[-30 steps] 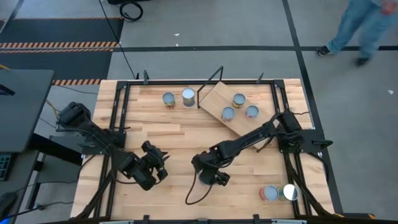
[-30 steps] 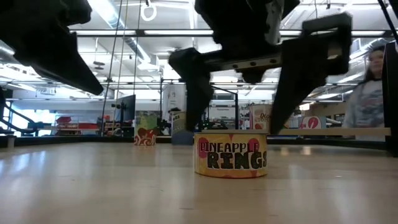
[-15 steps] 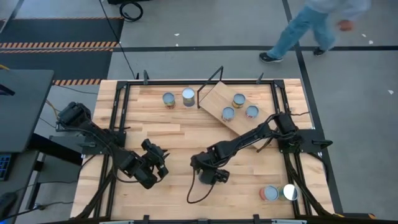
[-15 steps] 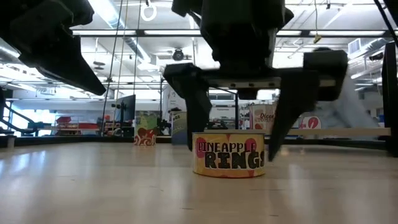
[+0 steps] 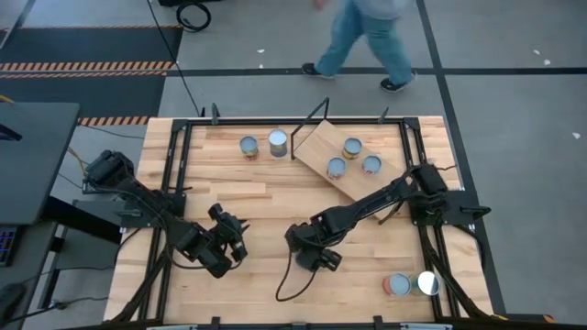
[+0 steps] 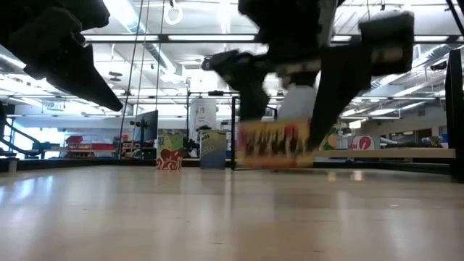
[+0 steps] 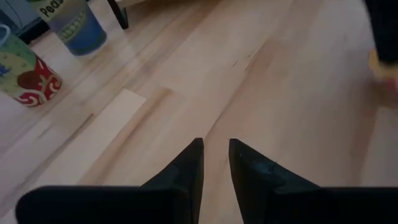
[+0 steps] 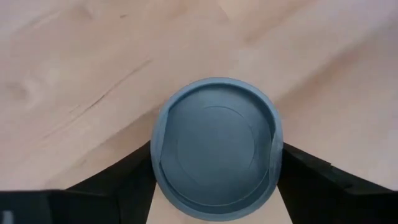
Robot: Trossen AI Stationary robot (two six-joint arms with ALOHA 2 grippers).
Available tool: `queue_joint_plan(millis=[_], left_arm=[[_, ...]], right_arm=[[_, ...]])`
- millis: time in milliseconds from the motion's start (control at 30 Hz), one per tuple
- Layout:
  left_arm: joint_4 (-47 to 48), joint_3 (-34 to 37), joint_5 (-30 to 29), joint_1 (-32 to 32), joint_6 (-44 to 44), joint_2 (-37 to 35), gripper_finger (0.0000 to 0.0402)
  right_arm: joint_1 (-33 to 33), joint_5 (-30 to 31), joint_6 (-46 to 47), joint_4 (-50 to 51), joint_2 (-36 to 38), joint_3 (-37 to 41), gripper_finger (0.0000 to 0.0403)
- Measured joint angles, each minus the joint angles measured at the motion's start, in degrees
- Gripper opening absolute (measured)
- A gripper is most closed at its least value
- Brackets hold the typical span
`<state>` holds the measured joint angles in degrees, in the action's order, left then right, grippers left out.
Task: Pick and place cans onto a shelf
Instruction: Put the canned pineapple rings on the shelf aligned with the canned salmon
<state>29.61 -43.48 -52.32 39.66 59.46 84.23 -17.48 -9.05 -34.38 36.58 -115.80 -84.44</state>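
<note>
My right gripper (image 5: 312, 257) is shut on a can with a pale-blue round top (image 8: 214, 149) and a yellow and red side (image 6: 275, 143), above the table's middle near part. My left gripper (image 5: 237, 240) hovers to its left, its fingers nearly together and empty (image 7: 215, 155). The shelf (image 5: 315, 145), a light wood board on a black wire frame, stands at the far right and carries three cans (image 5: 352, 147). Two cans (image 5: 249, 146) stand on the table left of the shelf. Two more (image 5: 398, 285) stand at the near right corner. My right gripper pinches the can's round side wall (image 8: 155, 158) between its two fingers (image 8: 124, 180), one on each opposite side. The fingers come from above, pointing down. The can hangs upright, its top up, lifted clear of the tabletop (image 6: 217, 210).
A person (image 5: 362, 37) walks on the floor beyond the table's far edge. A black frame (image 5: 174, 183) runs along the table's sides. A black cable (image 5: 286, 284) hangs in a loop from my right gripper. Bare wood lies between the arms and the shelf.
My right gripper has come down over the can with its fingers on either side, shut on it and lifted it clear of the table, upright. The person beyond the far edge has walked from right to left.
</note>
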Motion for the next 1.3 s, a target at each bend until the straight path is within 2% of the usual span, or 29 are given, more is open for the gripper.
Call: queue_joint_plan(millis=[200,333,567,700,833,1000,1300], left_arm=[[0.8,0.0,0.0,-1.0,-3.3,0.0,0.0082],[0.7,0.0,0.0,-1.3,-4.6,0.0,0.0082],[0.7,0.0,0.0,-1.2,-4.7,0.0,0.0082],[0.7,0.0,-0.9,-1.2,-4.7,0.0,0.0082],[0.6,0.0,-2.6,-1.3,-4.6,0.0,0.0082],[-0.3,0.0,-3.0,-1.9,-4.7,0.0,0.0082],[-0.6,0.0,-3.0,-2.9,-4.8,0.0,0.0082]], right_arm=[[3.3,3.0,13.9,16.1,8.4,0.2,0.0287],[5.5,7.8,18.6,22.1,16.2,5.5,0.0287],[11.4,15.3,20.6,19.9,32.5,21.9,0.0287],[16.8,15.5,19.0,18.4,38.3,26.4,0.0287],[21.9,14.8,14.3,17.6,40.4,29.0,0.0288],[27.0,10.8,10.0,15.1,39.8,32.0,0.0288],[31.5,9.9,5.6,14.2,38.4,33.5,0.0295]])
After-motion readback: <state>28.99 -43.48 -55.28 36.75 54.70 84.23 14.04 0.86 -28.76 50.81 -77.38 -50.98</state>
